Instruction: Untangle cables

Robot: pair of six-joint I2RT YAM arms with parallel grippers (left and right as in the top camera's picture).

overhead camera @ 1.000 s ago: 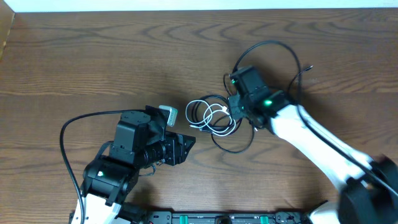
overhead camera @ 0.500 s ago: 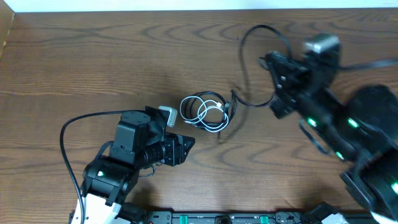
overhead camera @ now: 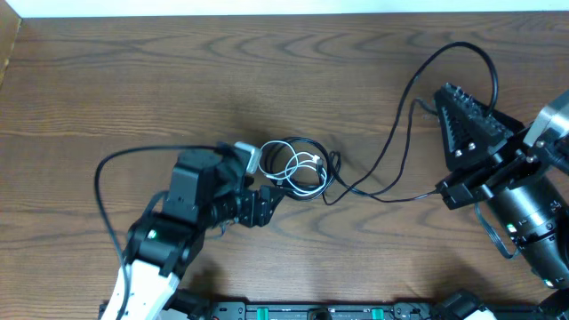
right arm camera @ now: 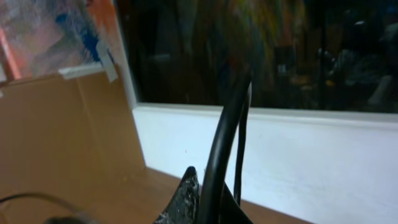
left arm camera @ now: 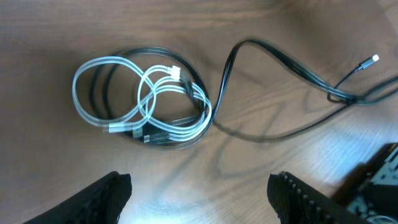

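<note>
Bench (overhead camera: 133, 71) wood: I am seeing the tangle (left arm camera: 149, 102) lying just beyond released left fingers (left arm camera: 106, 196); right fingers (right arm camera: 181, 202) are gripping its black cable (right arm camera: 224, 137).

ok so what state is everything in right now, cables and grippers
white cable, coiled in loops, tangled with the black one
black cable, partly in the bundle, rest stretched out right
left gripper, open, holding nothing
right gripper, shut on black cable
</note>
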